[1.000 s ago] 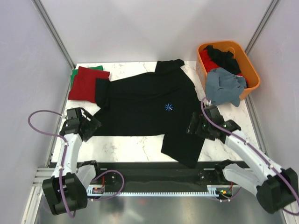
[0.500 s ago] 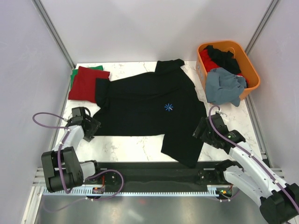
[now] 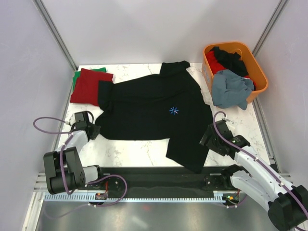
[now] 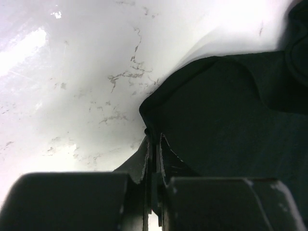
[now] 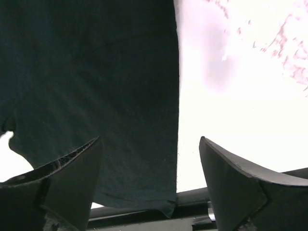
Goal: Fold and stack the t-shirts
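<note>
Surface (image 3: 134,149): white marble, carrying the whole lot.
Black t-shirt (image 3: 149,110): spread flat across the middle of the surface, collar end towards the right, one sleeve hanging off the near edge on the right.
Orange basket (image 3: 262,77): far right corner, heaped with black and red cloth.
Grey-blue t-shirt (image 3: 231,89): slumped over the basket's near rim, spilling down onto the surface.
Dark red t-shirt (image 3: 88,86): folded at the far left, touching the black t-shirt's far left hem corner.
Green t-shirt (image 3: 75,79): underneath the dark red one, only a sliver showing at its far left corner.
Right claw (image 5: 150,142): jaws spread wide, low over the black t-shirt's right-hand edge, one finger above cloth and the other above bare marble, gripping nothing.
Left claw (image 4: 154,142): fingers pinched tight together on the black t-shirt's near left hem corner, right down at the surface.
Light-blue mark (image 3: 173,110): tiny star shape on the black t-shirt, right of its centre.
</note>
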You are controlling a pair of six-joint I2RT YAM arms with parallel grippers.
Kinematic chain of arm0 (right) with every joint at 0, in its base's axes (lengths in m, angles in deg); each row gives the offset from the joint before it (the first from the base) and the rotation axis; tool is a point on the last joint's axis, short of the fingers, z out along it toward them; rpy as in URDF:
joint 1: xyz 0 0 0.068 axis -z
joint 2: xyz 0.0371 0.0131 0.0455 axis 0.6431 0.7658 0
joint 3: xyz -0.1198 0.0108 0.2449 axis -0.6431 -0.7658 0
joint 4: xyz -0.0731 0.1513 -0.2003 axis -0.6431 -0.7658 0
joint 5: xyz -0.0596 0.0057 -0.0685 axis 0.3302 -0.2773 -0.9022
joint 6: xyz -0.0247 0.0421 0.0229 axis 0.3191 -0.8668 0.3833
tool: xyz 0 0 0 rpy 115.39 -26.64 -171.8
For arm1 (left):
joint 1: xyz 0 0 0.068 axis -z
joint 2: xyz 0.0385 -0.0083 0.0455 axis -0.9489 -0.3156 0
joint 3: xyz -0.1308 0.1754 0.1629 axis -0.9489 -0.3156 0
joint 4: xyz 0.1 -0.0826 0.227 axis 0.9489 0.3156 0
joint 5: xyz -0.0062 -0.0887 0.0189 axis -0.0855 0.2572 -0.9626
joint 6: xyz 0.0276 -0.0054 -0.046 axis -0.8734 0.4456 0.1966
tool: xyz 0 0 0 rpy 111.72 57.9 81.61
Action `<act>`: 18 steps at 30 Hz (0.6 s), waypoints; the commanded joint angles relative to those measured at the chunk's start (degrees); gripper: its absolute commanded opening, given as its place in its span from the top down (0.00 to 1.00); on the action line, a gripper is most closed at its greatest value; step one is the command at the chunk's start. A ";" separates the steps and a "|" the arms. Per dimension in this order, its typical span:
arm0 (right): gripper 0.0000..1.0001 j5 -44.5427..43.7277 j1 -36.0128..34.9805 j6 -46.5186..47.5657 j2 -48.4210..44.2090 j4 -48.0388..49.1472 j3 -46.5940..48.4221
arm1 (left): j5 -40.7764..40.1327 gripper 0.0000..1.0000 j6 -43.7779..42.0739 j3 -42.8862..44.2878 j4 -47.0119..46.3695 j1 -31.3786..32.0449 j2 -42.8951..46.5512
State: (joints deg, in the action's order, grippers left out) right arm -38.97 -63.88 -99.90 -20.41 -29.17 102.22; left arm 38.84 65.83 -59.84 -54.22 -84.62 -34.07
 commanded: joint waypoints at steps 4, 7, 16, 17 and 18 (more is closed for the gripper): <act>0.16 0.96 -6.80 -5.02 3.95 1.38 -2.44 | -2.47 0.98 0.72 -4.85 -1.35 0.36 2.75; 0.20 2.37 -10.05 -7.57 6.67 3.32 -4.46 | -2.56 0.98 0.72 -5.02 -1.62 0.45 2.92; 1.00 0.18 -13.85 -10.39 7.48 6.05 -5.62 | -0.65 0.98 2.29 -3.80 -1.36 0.45 2.05; 1.00 -0.01 -13.94 -10.56 6.77 5.44 -5.35 | 0.76 0.98 2.30 -2.92 0.04 0.45 1.87; 1.00 -0.44 -14.02 -10.74 6.07 4.74 -4.13 | 2.34 0.98 2.48 -2.04 1.27 0.45 2.65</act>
State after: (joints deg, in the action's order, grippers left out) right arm -37.81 -77.35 -108.89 -12.70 -23.26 97.54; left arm 38.66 66.32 -63.31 -57.67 -84.34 -30.88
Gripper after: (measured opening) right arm 0.015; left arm 0.044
